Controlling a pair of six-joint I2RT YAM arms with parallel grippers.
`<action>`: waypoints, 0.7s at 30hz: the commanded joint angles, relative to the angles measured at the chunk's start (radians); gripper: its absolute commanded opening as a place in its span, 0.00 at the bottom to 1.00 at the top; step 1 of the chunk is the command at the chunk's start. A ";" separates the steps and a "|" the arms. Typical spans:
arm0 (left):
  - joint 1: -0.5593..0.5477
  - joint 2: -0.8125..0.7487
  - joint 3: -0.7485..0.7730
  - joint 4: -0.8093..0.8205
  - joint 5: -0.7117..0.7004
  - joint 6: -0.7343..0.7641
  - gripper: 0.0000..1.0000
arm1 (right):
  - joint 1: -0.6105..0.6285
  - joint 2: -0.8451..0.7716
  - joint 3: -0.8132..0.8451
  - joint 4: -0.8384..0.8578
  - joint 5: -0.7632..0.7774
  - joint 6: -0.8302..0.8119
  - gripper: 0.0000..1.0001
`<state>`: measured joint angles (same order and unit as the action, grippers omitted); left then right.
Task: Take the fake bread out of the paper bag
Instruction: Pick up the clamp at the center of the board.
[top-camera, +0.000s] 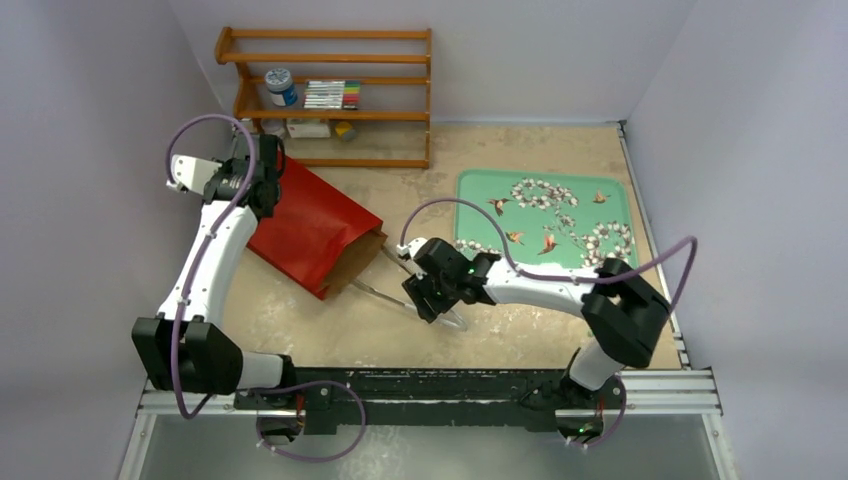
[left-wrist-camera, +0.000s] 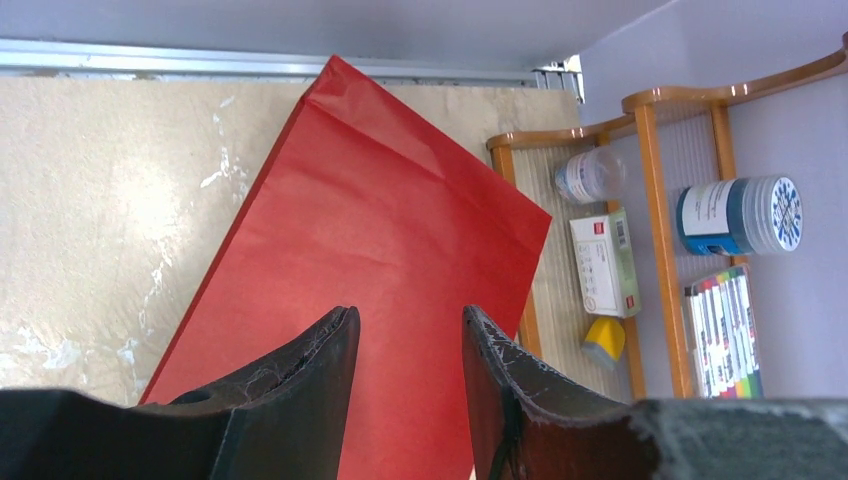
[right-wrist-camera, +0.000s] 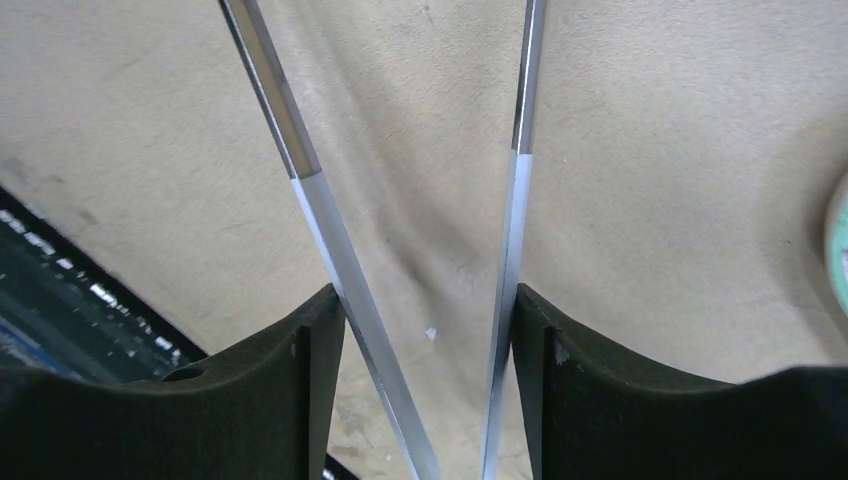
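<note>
The paper bag (top-camera: 310, 235) lies flat on the table, red side up, with its brown mouth facing lower right. The fake bread is hidden. My left gripper (top-camera: 266, 193) is over the bag's far-left closed end. In the left wrist view its jaws (left-wrist-camera: 405, 315) stand apart above the red paper (left-wrist-camera: 380, 220), and I cannot tell whether they touch it. Metal tongs (top-camera: 385, 293) lie in front of the mouth with their tips toward it. My right gripper (top-camera: 437, 305) sits at their handle end, and both steel arms (right-wrist-camera: 300, 160) rest against the inner faces of its fingers (right-wrist-camera: 425, 295).
A green flowered tray (top-camera: 470, 190) lies at the back right. A wooden shelf (top-camera: 330, 100) with a jar, boxes and markers stands against the back wall, close behind the bag. The metal rail (top-camera: 430, 385) runs along the near edge.
</note>
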<state>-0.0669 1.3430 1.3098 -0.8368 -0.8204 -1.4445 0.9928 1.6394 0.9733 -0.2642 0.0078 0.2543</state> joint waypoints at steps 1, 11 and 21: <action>-0.003 0.016 0.055 -0.033 -0.083 0.028 0.43 | 0.000 -0.129 -0.048 0.055 0.011 0.027 0.58; -0.002 0.037 0.063 -0.033 -0.112 0.029 0.43 | 0.001 -0.263 -0.123 0.028 -0.017 0.054 0.55; 0.009 0.066 0.090 -0.022 -0.120 0.054 0.44 | 0.015 -0.360 -0.093 -0.017 -0.023 0.076 0.52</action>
<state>-0.0666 1.3914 1.3418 -0.8623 -0.9001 -1.4239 0.9970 1.3354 0.8463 -0.2726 0.0044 0.3077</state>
